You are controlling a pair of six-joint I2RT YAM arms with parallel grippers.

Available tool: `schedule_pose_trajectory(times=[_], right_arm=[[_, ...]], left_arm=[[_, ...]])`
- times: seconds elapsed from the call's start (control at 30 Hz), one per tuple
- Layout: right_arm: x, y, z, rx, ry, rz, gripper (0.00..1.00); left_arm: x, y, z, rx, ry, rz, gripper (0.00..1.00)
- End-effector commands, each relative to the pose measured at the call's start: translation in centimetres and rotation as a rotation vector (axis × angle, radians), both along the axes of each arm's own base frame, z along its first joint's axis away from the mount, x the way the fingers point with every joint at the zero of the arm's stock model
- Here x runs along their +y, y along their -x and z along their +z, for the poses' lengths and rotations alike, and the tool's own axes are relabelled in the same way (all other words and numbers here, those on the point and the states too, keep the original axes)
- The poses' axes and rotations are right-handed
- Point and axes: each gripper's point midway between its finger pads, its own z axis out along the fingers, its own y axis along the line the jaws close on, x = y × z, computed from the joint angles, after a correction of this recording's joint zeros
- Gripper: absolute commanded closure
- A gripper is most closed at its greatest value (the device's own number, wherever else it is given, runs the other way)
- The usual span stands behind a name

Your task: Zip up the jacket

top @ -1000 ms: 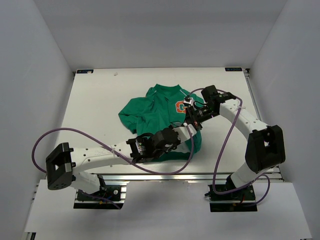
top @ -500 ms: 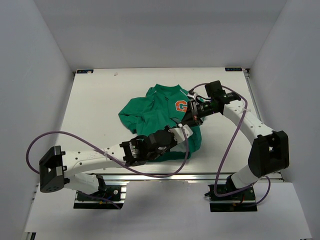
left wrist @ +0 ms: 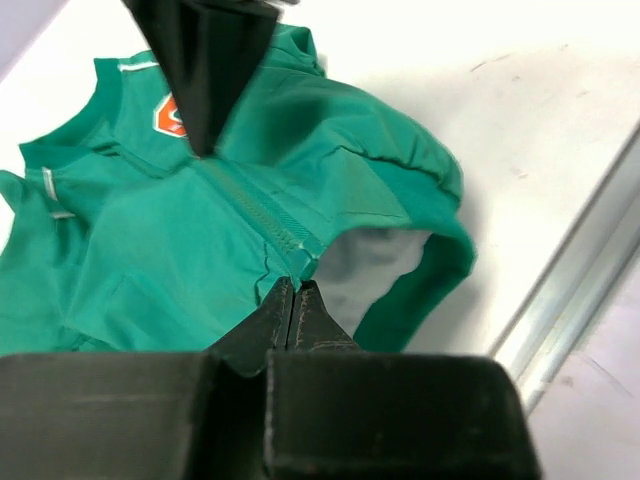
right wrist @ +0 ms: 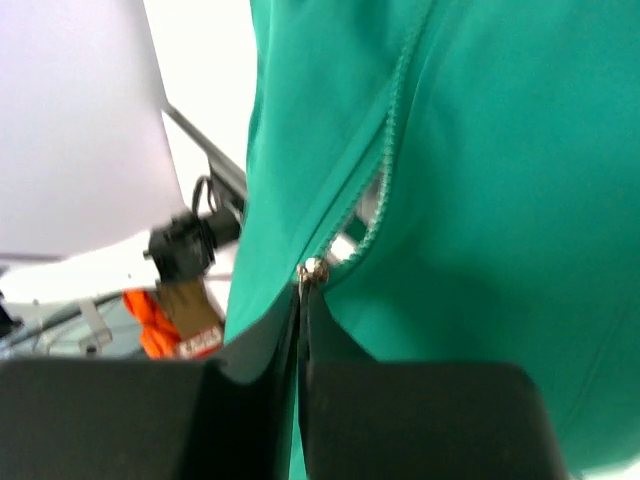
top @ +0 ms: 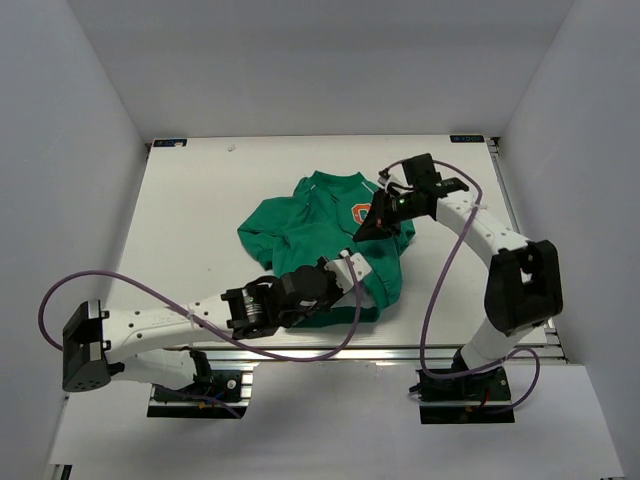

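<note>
Jaws: left gripper (left wrist: 293, 292) clamped on jacket (top: 305, 235) hem at zip base; right gripper (right wrist: 302, 285) pinching zip pull (right wrist: 313, 268). Jacket: frame centre, on table (top: 190, 210). Right gripper overlaps orange patch (top: 360, 212); purple cable (top: 300, 343) loops below hem.

Overhead + wrist close-ups, jacket (top: 305, 232) common

On the chest of the jacket (top: 310, 230), an orange patch (top: 359, 212) with a white outline — reads as a capital "C", partly hidden in the top view. Just an orange corner of it in the left wrist view. Small dark labels (top: 168, 143) at the far corners of the table (top: 200, 200) — too small to read.
</note>
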Motion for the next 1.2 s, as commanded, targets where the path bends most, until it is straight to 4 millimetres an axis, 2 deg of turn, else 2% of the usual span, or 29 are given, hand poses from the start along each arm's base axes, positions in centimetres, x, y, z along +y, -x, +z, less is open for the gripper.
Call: schedule_pose_trajectory(times=[0.0,0.03,0.07,0.13,0.17,0.23,0.27,0.3,0.33,0.37,0.4,0.43,0.47,0.5,0.53,0.57,0.77,0.93,1.0,1.07,1.1,1.13,1.17], right_arm=[[0.7,-7.1,0.9,-0.214,-0.017,-0.095,1.0],[1.2,-7.8,1.2,-0.239,-0.028,-0.09,1.0],[1.5,-9.6,1.3,-0.272,-0.015,-0.112,1.0],[1.9,-11.7,1.7,-0.318,-0.004,-0.127,1.0],[2.1,-13.6,1.8,-0.344,0.013,-0.15,1.0],[2.4,-15.5,1.9,-0.375,0.02,-0.165,1.0],[2.6,-16.6,0.5,-0.368,0.041,-0.176,1.0],[2.8,-18.0,1.6,-0.406,0.032,-0.189,1.0],[2.7,-19.2,0.1,-0.398,0.064,-0.208,1.0],[2.8,-20.1,0.0,-0.408,0.076,-0.221,1.0],[3.0,-21.4,1.4,-0.451,0.067,-0.233,1.0],[2.9,-22.6,-0.1,-0.45,0.101,-0.246,1.0],[3.0,-23.4,-0.1,-0.461,0.104,-0.253,1.0],[3.3,-24.6,1.3,-0.504,0.092,-0.264,1.0],[3.3,-25.5,-0.3,-0.494,0.118,-0.271,1.0],[3.3,-26.2,-0.3,-0.504,0.122,-0.279,1.0],[3.2,-31.7,1.0,-0.635,0.11,-0.395,1.0],[2.5,-34.5,0.2,-0.712,0.146,-0.463,1.0],[2.7,-34.8,-0.2,-0.726,0.142,-0.457,1.0],[3.4,-33.9,-0.4,-0.707,0.112,-0.411,1.0],[3.7,-33.3,0.3,-0.713,0.094,-0.387,1.0],[4.5,-32.1,0.3,-0.71,0.06,-0.328,1.0],[4.8,-30.8,-1.7,-0.673,0.069,-0.288,1.0]], left_arm=[[-0.5,3.5,1.3,0.144,0.139,-0.086,1.0],[0.0,3.8,1.3,0.165,0.145,-0.081,1.0],[0.2,4.1,0.8,0.186,0.141,-0.078,1.0],[0.6,4.7,0.2,0.243,0.151,-0.066,1.0],[0.7,5.1,-0.3,0.273,0.152,-0.064,1.0],[0.6,5.9,-1.1,0.313,0.143,-0.082,1.0],[0.5,6.3,-1.5,0.341,0.146,-0.086,1.0],[0.5,6.8,-2.0,0.361,0.141,-0.099,1.0],[0.3,7.4,-2.5,0.385,0.134,-0.122,1.0],[0.2,7.8,-2.9,0.408,0.133,-0.121,1.0],[0.4,8.2,-3.5,0.423,0.117,-0.124,1.0],[0.3,8.7,-3.8,0.438,0.11,-0.135,1.0],[0.4,9.0,-4.2,0.454,0.105,-0.132,1.0],[0.6,9.3,-4.5,0.463,0.097,-0.134,1.0],[0.6,9.5,-4.7,0.471,0.094,-0.137,1.0],[0.6,10.1,-4.7,0.488,0.1,-0.149,1.0],[0.6,12.4,-6.0,0.571,0.092,-0.183,1.0],[0.7,13.7,-7.4,0.633,0.083,-0.178,1.0],[1.0,13.7,-8.2,0.643,0.074,-0.161,1.0],[1.3,13.6,-8.7,0.645,0.071,-0.144,1.0],[1.4,13.2,-8.8,0.635,0.067,-0.121,1.0],[1.5,13.0,-9.3,0.636,0.056,-0.098,1.0],[1.5,12.8,-9.4,0.632,0.05,-0.084,1.0]])
